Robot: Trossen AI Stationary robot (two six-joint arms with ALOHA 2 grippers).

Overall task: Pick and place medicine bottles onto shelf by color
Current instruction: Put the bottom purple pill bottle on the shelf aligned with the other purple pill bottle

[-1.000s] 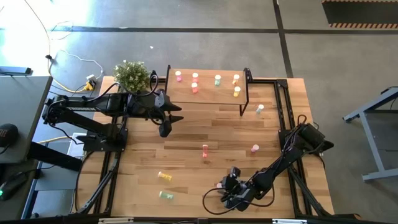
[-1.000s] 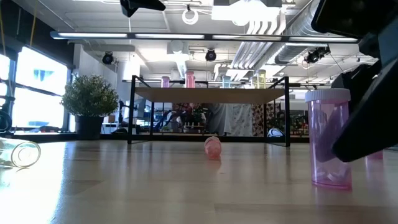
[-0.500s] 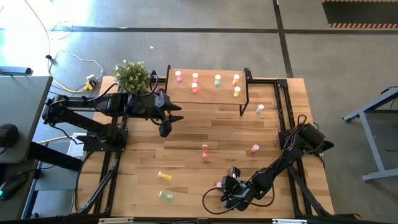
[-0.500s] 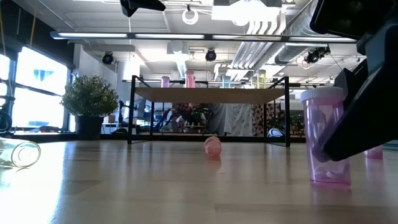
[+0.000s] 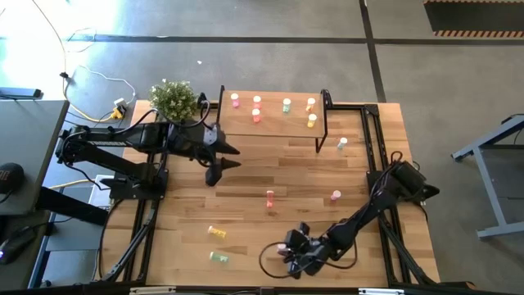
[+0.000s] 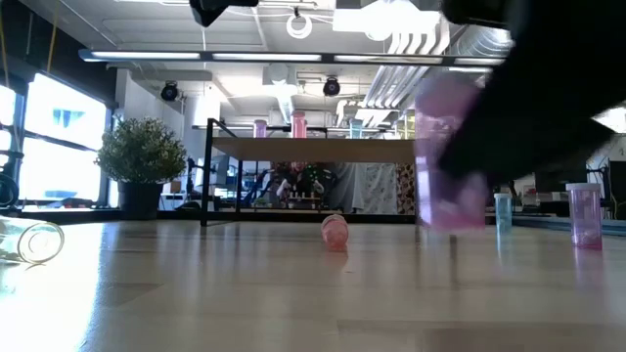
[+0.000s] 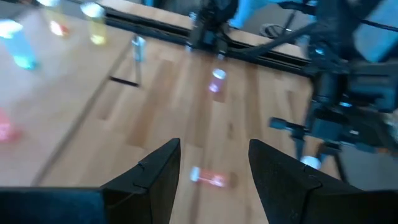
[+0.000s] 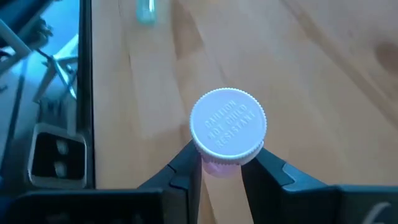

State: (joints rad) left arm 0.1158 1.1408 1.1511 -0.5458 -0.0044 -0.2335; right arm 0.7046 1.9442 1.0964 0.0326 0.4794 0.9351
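My right gripper (image 5: 290, 251) hovers near the table's near edge, shut on a pink medicine bottle (image 6: 449, 156) with a white cap (image 8: 228, 127). My left gripper (image 5: 219, 162) is open, in the air in front of the shelf (image 5: 274, 123), and touches nothing. The shelf carries several bottles standing upright. A red-orange bottle (image 5: 269, 198) lies on its side mid-table, between my left fingers in the left wrist view (image 7: 211, 178). A second pink bottle (image 5: 335, 197) stands to its right. A yellow bottle (image 5: 216, 232) and a green one (image 5: 219, 257) lie near the near edge. My right gripper pinches the pink bottle between its two fingers (image 8: 189, 167), just below the white cap, on the pink body (image 8: 219, 167). The bottle is upright and lifted clear of the table.
A potted plant (image 5: 173, 99) stands at the far left corner. A pale bottle (image 5: 341, 143) stands by the shelf's right leg (image 5: 320, 146). Black frame rails (image 5: 372, 139) run along the table's sides. Bare wood lies between the shelf and the loose bottles.
My right gripper has moved toward the table's left edge and up, carrying the pink bottle. The bottle stood on the table a second ago and is now lifted clear. My left gripper has shifted slightly toward the near edge.
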